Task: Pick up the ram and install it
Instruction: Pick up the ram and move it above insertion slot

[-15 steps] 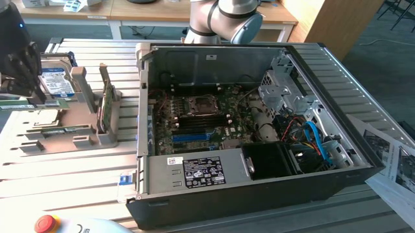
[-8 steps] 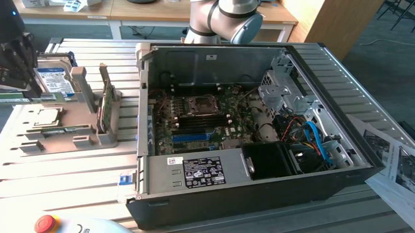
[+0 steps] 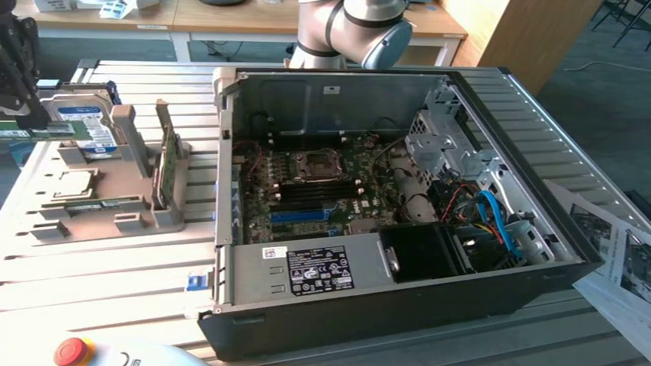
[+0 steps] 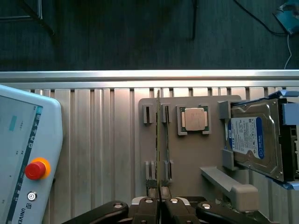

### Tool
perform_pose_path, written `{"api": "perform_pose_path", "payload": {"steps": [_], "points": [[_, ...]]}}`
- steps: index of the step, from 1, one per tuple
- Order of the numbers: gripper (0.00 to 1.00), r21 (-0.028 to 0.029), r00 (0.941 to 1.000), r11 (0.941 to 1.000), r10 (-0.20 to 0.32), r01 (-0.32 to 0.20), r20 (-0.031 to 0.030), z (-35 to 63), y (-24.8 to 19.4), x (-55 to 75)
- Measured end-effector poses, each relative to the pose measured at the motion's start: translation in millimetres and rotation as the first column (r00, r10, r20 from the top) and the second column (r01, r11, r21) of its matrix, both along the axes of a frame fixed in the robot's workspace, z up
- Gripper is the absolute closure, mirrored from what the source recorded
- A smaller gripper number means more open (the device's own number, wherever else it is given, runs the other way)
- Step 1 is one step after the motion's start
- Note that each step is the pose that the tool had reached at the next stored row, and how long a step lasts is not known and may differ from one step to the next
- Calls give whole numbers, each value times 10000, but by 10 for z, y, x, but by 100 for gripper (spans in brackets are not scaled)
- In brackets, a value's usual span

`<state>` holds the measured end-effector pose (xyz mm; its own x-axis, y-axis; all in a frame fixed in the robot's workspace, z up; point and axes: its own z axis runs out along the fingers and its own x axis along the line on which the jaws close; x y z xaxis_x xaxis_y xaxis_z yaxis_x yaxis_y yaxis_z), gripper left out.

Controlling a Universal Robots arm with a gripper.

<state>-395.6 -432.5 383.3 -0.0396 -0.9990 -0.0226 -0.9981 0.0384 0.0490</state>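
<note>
The ram [image 3: 46, 131] is a slim green stick hanging at the exterior view's far left, above the grey parts tray [image 3: 102, 221]. My gripper [image 3: 29, 118] comes down from above and is shut on it. In the wrist view the ram [image 4: 159, 140] shows edge-on as a thin line running out from my gripper [image 4: 161, 203], whose fingers [image 4: 148, 207] press on both its sides. It hangs over the tray's narrow holder slots [image 4: 148, 114]. The open computer case [image 3: 219, 152] lies at the exterior view's centre, with the motherboard's black memory slots [image 3: 315, 194] well to the right of the gripper.
On the tray sit a hard drive [image 3: 87, 126], a square silver processor [image 3: 72, 183] and an upright green card [image 3: 163, 164]. A teach pendant with a red stop button [image 4: 35, 169] lies beside the tray. Printed sheets [image 3: 620, 259] lie at the exterior view's right.
</note>
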Motion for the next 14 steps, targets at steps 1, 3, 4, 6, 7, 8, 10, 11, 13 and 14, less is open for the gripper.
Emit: {"api": "perform_pose_path", "payload": {"steps": [1,3,4,6,7,8,10,11,13,14], "points": [[88,-1,10000,10000,-11,11,0,69,0,0],[88,2,10000,10000,-12,12,3,77,0,0],[88,2,10000,10000,-11,11,3,77,0,0],[88,1,10000,10000,-12,12,1,78,0,0],[88,0,10000,10000,-12,12,0,79,0,0],[88,0,10000,10000,-12,12,0,79,0,0],[88,0,10000,10000,-12,12,0,79,0,1],[88,-1,10000,10000,-11,11,-2,80,-1,7],[88,-1,10000,10000,-11,11,-1,80,-2,23],[88,0,10000,10000,-12,12,0,79,-3,32]]}}
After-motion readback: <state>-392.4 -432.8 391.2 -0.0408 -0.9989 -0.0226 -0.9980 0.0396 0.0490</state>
